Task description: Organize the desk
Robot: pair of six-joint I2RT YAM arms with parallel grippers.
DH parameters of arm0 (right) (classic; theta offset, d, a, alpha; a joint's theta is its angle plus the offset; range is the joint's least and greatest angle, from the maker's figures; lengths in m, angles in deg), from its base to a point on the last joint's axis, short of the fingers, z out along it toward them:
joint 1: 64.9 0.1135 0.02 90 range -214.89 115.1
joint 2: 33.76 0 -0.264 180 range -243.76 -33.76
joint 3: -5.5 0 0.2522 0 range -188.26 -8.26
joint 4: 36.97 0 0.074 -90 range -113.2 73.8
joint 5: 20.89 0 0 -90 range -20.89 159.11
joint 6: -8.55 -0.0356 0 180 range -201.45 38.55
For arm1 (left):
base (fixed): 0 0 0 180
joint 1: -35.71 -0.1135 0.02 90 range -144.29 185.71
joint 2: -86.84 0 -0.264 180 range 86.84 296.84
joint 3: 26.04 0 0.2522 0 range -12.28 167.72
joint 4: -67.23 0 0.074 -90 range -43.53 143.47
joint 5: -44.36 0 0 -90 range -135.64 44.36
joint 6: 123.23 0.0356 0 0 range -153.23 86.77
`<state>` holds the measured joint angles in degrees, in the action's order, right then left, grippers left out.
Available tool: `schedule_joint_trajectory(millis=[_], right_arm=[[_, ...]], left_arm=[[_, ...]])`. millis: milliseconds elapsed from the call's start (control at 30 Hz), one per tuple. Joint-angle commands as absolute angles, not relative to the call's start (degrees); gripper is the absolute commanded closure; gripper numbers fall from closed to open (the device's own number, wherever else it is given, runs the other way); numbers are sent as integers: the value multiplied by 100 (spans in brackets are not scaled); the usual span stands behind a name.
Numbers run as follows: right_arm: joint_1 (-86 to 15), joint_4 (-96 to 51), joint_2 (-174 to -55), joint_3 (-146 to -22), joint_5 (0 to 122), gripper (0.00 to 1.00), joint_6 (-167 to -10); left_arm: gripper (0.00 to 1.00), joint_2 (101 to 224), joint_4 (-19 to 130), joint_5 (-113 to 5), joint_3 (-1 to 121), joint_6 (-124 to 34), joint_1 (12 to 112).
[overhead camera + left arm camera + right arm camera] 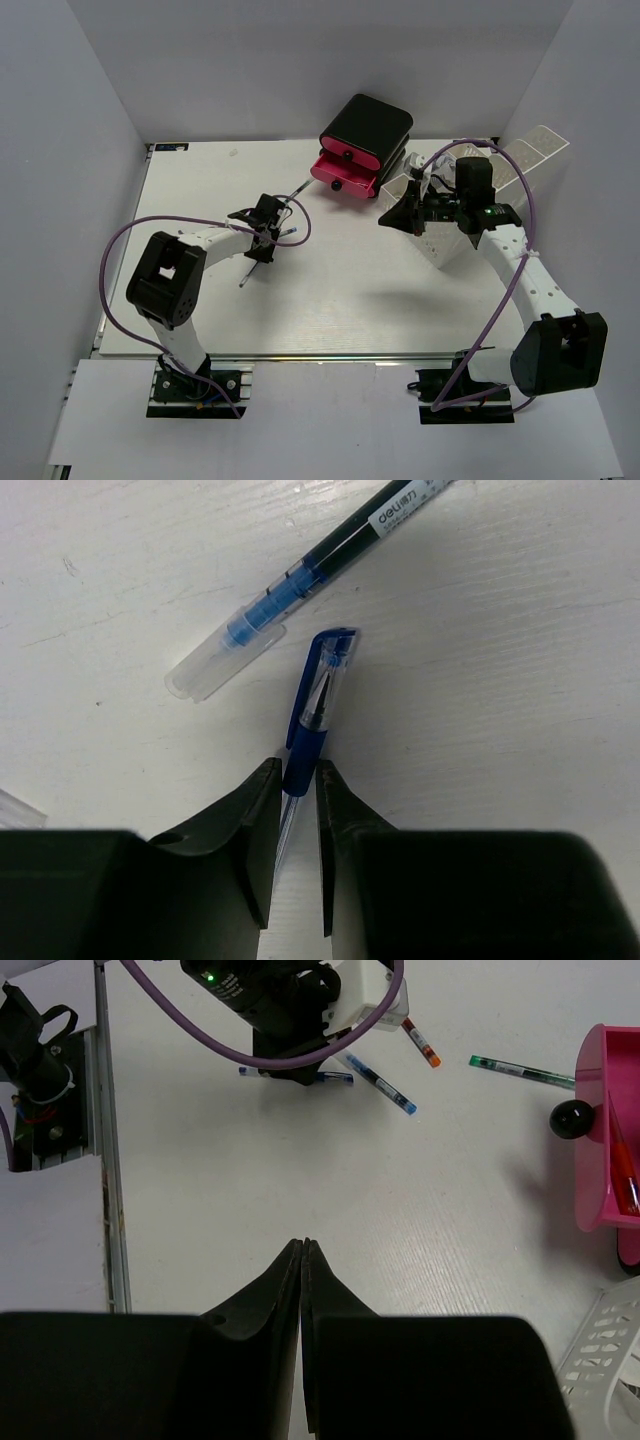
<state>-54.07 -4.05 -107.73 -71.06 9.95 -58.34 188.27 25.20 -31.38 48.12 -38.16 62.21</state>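
Observation:
The desk [330, 290] is a large white tabletop with a silver rail [108, 1160] along its near edge. My left gripper [265, 232] is over its left middle. In the left wrist view the left gripper [298, 775] is shut on the grip of a blue capped pen [312, 715], which lies low at the desk surface. A black-and-blue pen with a clear cap [300, 580] lies just beyond it. My right gripper [302, 1245] is shut and empty, held above the desk in front of the white tray; it also shows in the top view [392, 218].
A black-and-pink drawer unit [358, 145] stands at the back, with its pink drawer [610, 1130] open and a red pen [622, 1165] inside. A white perforated tray [450, 215] stands at the right. A green pen [520, 1070], an orange-tipped pen [420, 1045] and a blue pen [380, 1085] lie loose.

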Motion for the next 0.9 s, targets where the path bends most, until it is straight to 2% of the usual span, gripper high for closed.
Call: schedule_joint_trajectory(millis=[0,67,133,267,467,667,767,867], right_arm=[[-5470,-492,-10609,-7066,776,94,-5869],[-5479,-466,-10601,-7066,750,94,-5869],[-5488,-475,-10600,-7066,741,94,-5878],[-5531,-466,-10583,-7066,706,94,-5878],[-5567,-448,-10548,-7066,662,94,-5886],[-5602,-466,-10521,-7066,636,94,-5913],[-5619,-536,-10486,-7048,618,95,-5991],[-5689,-624,-10434,-6996,635,96,-6088]], left_arm=[[69,18976,2447,-3123,4828,-3780,6243],[75,18985,2411,-3166,4828,-3789,6243],[87,18950,2376,-3228,4837,-3824,6243],[99,18713,2280,-3552,4933,-3999,6243],[100,17906,2218,-4387,5223,-4403,6243],[100,17456,2603,-5933,5750,-5071,6243],[100,17281,3732,-6339,5769,-5965,6243],[100,17175,4964,-6418,5295,-7131,6181]])
